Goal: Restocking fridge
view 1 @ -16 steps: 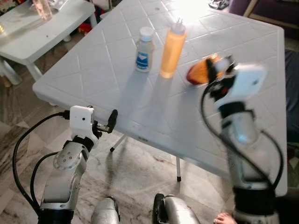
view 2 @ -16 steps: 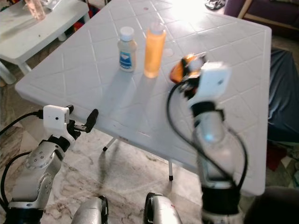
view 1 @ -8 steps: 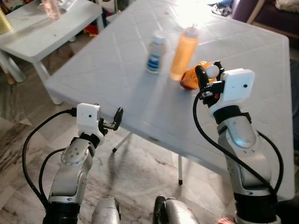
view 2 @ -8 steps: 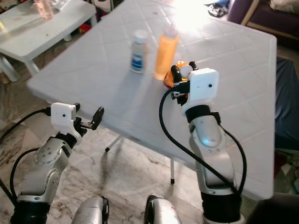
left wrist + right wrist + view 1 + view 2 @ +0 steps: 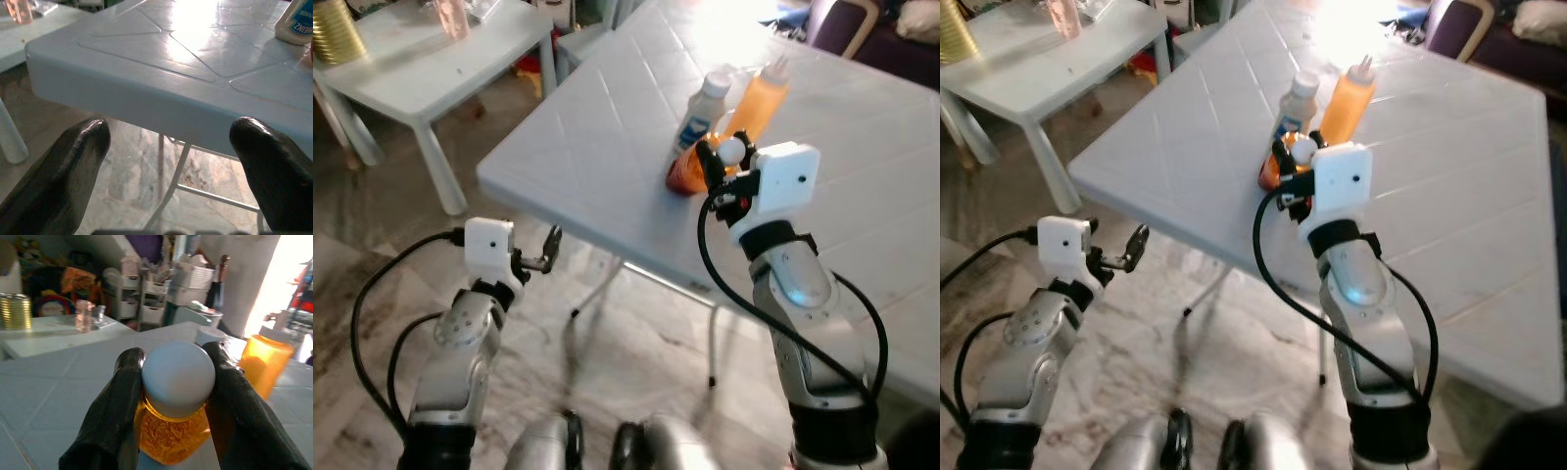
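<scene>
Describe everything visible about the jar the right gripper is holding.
The jar is small and clear, with orange, grainy-looking contents and a round white lid. The right gripper clamps it at the lid, one black finger on each side. It is held at the white table, near the corner nearest the robot, just in front of the white-capped bottle and the orange squeeze bottle. Whether it rests on the tabletop or is lifted off it cannot be told.

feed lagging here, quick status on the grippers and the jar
Right gripper shut on orange jar by its white lid. Left gripper open, off the table edge. Squeeze bottle close behind.
</scene>
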Robot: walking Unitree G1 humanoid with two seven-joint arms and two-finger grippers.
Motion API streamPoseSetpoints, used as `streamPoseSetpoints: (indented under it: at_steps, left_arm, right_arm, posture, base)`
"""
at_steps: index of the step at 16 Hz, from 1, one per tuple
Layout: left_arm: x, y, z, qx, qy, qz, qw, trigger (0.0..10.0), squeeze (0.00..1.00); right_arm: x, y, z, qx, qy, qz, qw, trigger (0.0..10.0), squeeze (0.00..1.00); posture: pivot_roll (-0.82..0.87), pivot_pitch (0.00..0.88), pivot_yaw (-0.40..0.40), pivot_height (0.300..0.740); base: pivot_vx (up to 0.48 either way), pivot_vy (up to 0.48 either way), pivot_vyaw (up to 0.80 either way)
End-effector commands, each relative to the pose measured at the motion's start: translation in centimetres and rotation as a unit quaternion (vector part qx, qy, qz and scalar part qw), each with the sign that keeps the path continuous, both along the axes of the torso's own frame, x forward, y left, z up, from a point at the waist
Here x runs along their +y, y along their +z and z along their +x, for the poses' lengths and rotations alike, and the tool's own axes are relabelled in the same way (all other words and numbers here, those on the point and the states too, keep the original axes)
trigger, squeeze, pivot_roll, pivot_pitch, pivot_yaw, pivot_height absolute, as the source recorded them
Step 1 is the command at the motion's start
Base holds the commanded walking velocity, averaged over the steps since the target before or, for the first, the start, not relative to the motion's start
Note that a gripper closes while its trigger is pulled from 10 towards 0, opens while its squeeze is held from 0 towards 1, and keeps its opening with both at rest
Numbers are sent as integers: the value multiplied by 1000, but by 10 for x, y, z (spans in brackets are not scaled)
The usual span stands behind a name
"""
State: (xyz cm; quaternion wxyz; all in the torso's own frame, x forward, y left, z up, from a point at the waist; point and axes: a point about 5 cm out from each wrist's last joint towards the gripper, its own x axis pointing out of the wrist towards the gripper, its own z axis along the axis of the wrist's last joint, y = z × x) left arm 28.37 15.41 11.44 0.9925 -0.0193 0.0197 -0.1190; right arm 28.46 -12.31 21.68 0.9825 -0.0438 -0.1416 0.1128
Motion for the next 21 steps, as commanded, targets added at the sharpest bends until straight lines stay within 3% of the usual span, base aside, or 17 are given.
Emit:
streamPoseSetpoints:
  at_steps: [1,5,7,9,11,13,15,18,21]
  left_arm:
    - [-1,-2,-1,4,-3,7,1000,10000,0]
    - [3,-6,1,-1,25,15,1000,10000,0]
    - [9,-6,5,-2,51,18,999,10000,0]
    - [18,-6,7,-7,74,22,997,10000,0]
    - [26,-12,3,-3,87,31,996,10000,0]
    - [32,-21,-8,15,100,34,994,10000,0]
    - [36,-31,-20,29,111,38,993,10000,0]
    - [36,-30,-28,17,128,42,991,10000,0]
    - [43,-26,-23,7,158,52,986,10000,0]
  right_arm:
    - [0,-4,0,10,-4,-3,1000,10000,0]
    - [-7,-7,7,-5,-24,-21,999,10000,0]
    - [-9,-8,12,-7,-12,-6,1000,10000,0]
    - [-14,-16,15,25,6,16,1000,10000,0]
    - [-14,-32,8,48,67,-31,996,10000,0]
    - [-18,-41,-1,63,94,-47,993,10000,0]
    - [-14,-47,-4,62,100,-41,992,10000,0]
    - [5,-47,-11,31,81,-13,996,10000,0]
    - [15,-59,-25,27,60,-21,998,10000,0]
  posture:
    - [72,141,-76,740]
    - [81,128,-78,740]
    - [94,127,-81,740]
    - [107,126,-81,740]
    - [99,131,-77,740]
    - [87,140,-74,740]
    - [95,137,-77,740]
    - [114,132,-99,740]
    - [128,123,-106,740]
  base:
    - [0,480,0]
    - [0,480,0]
    - [0,480,0]
    - [0,480,0]
    - [0,480,0]
    - [0,478,0]
    - [0,476,0]
    - [0,80,525]
    - [0,0,788]
